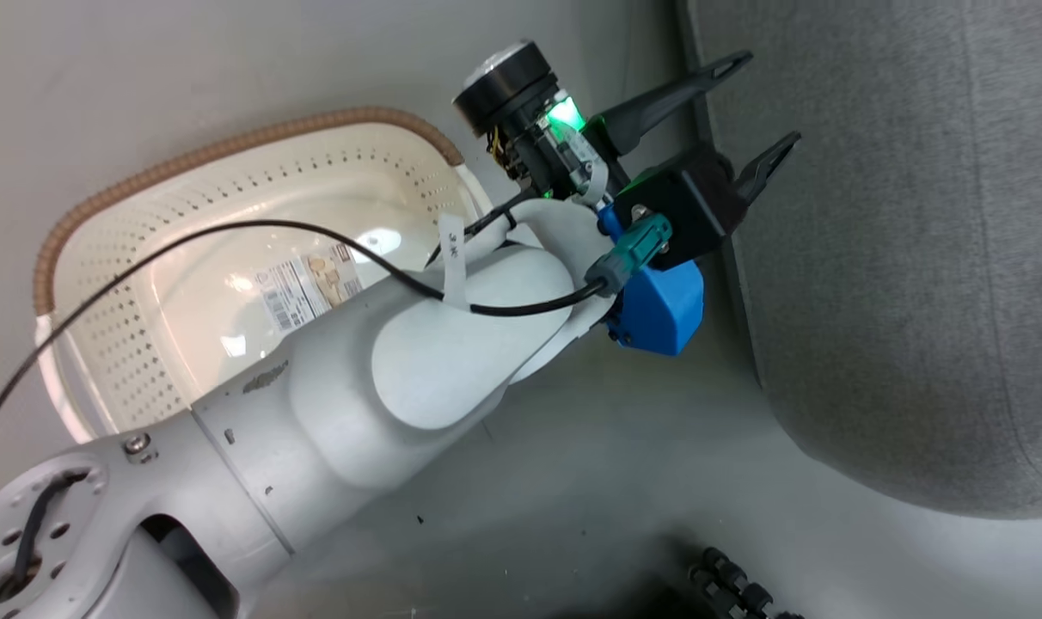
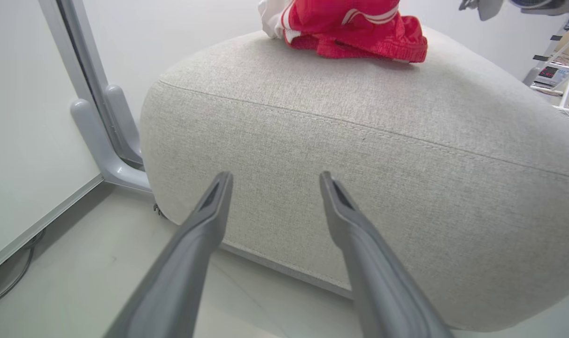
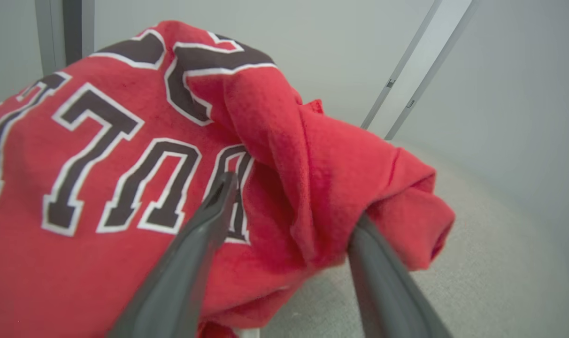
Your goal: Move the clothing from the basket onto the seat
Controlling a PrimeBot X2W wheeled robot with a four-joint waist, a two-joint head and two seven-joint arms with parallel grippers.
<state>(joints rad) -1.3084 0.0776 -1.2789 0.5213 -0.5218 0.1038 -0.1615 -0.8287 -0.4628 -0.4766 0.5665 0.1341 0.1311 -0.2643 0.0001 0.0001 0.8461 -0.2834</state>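
The clothing lies on the seat. In the right wrist view, the red jersey (image 3: 101,197) with black white-edged lettering is heaped on the grey seat (image 3: 491,263). My right gripper (image 3: 292,197) stands open, with a fold of the jersey lying between its spread fingers. In the left wrist view, red clothing with white trim (image 2: 355,28) sits on top of the seat (image 2: 359,164). My left gripper (image 2: 272,180) is open and empty, low on the seat's side. In the head view, that left gripper (image 1: 757,107) is at the seat's edge (image 1: 899,258), beside the basket (image 1: 229,146), which holds no clothing.
A grey metal frame foot (image 2: 111,141) and a white panel stand left of the seat. Equipment on a stand (image 2: 552,70) is at the far right. A black cable (image 1: 229,228) runs across the basket to my left wrist. A dark ribbed hose (image 1: 736,585) lies on the floor.
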